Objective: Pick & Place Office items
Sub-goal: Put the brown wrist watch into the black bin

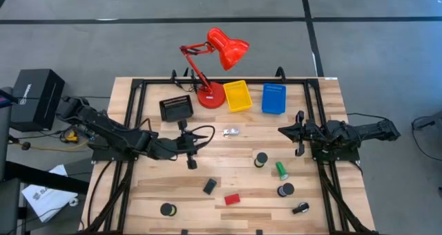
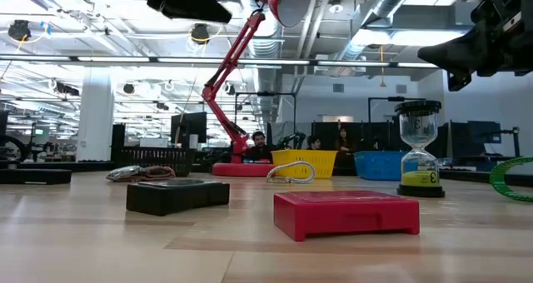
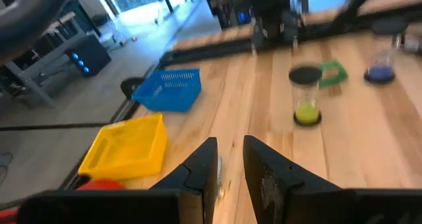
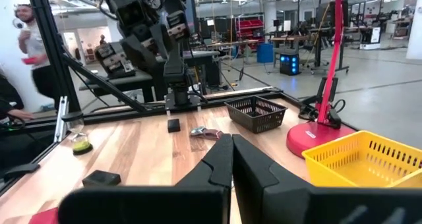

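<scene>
The office items lie scattered on the wooden table: a silvery clip, a black block, a red block, a green cylinder, a black tape roll and small hourglasses. My left gripper hovers above the table at centre left, just left of the clip. Its fingers stand narrowly open with bare wood showing between them. My right gripper waits shut above the table's right side, pointing level toward the left.
A red desk lamp stands at the far edge, beside a black basket, a yellow tray and a blue tray. A dark frame runs round the table. People sit in the room beyond.
</scene>
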{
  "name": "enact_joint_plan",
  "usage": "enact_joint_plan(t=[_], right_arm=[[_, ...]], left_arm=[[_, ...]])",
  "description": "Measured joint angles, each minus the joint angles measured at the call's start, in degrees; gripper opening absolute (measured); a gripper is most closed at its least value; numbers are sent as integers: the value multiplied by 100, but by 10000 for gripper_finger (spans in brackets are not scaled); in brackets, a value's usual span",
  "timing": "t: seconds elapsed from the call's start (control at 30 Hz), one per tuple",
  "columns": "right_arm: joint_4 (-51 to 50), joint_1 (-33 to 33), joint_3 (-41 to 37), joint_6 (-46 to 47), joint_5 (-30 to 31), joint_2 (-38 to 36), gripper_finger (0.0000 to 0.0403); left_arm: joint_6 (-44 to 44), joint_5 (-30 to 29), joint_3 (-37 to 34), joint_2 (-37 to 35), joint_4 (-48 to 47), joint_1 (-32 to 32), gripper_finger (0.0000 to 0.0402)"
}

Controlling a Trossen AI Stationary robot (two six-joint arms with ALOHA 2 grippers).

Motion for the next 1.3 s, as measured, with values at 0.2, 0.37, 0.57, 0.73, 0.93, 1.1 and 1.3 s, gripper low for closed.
enact_joint_plan(t=[0.2, 0.37, 0.57, 0.73, 0.93, 1.1, 1.3], right_arm=[[0, -1, 0, -13, 0, 0, 0], [0, 0, 0, -13, 0, 0, 0], [0, 0, 0, -13, 0, 0, 0], [0, 0, 0, -13, 0, 0, 0], [0, 0, 0, -13, 0, 0, 0], [-1, 0, 0, -13, 0, 0, 0], [0, 0, 0, -15, 0, 0, 0]], left_arm=[[5, 176, -1, -2, 352, 152, 66], [-127, 401, -149, 4, 241, 496, 66], [-1289, 572, -658, 4, -781, 1216, 77], [-2275, 1272, -1216, 4, -985, 1786, 113], [-2762, 2064, -1699, 4, -993, 2084, 162], [-3336, 2095, -2020, 4, -991, 1967, 187], [-3695, 2095, -2295, 4, -984, 1875, 202]])
